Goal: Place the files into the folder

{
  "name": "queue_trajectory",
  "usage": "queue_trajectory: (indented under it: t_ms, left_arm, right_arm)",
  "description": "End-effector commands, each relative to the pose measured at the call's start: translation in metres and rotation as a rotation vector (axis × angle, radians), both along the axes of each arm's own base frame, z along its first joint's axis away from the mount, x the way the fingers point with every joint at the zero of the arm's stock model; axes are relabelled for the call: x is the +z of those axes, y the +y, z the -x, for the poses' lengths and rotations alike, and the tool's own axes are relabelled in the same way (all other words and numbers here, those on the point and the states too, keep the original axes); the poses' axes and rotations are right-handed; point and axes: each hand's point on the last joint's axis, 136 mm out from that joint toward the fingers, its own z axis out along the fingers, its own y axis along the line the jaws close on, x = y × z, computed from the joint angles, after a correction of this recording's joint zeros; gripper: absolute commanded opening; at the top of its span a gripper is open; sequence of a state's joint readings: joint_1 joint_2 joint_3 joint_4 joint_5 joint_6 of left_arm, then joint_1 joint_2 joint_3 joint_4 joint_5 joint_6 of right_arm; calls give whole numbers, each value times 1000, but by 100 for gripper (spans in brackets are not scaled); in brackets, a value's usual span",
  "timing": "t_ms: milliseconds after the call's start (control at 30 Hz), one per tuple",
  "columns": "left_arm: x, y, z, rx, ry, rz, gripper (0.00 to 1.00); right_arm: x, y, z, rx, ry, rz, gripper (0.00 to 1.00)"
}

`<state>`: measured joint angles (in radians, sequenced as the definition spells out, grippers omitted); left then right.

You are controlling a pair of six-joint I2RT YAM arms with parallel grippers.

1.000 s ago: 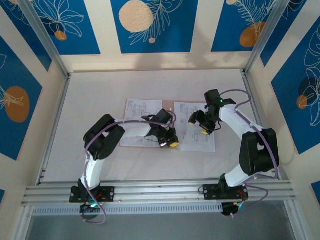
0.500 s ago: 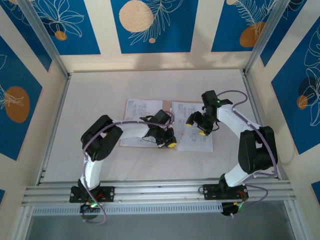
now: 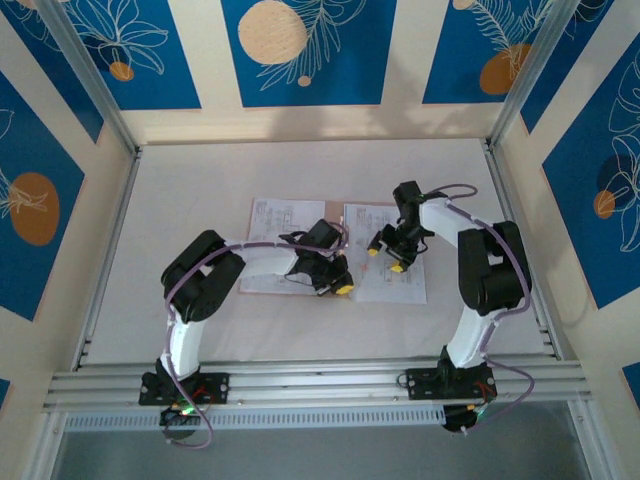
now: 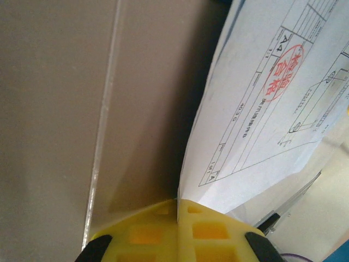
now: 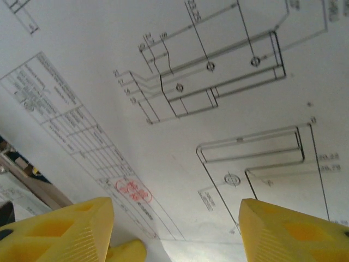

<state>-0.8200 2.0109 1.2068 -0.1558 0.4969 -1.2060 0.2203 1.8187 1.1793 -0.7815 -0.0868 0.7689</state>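
Gripping one edge of the files [image 4: 262, 109], the left hand [image 4: 177, 210] is clamped tight. Jaws of the right hand [image 5: 177, 218] stand apart above them.

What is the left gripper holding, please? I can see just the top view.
Observer: The left gripper is shut on the edge of a sheet that bears a red stamp.
Operator: Thank you. Is the folder near it?
Observer: Yes, the tan folder lies bare beside that sheet, with shadow between them.
Operator: And the right gripper?
Observer: The right gripper is open, its fingers apart over a drawing.
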Motion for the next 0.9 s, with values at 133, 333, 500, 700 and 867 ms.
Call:
queue_trajectory:
  t_ms: [133,333,500,700,867]
  left_arm:
    - [7,10,-2,20,-4,-13,10]
    - [9,10,0,14,-6,-16,16]
    - [9,12,0,12,-6,-23,18]
    - [11,16,1,9,-11,-43,27]
    - [14,21,2,1,-18,-68,33]
  right_arm:
    - [-8,6,6,8,90,-17,62]
    - [-15,8,9,36,112,-14,62]
    - [-19,9,9,57,116,-13,62]
    - [-20,11,7,81,114,-20,62]
    - [-23,13,10,109,122,-18,61]
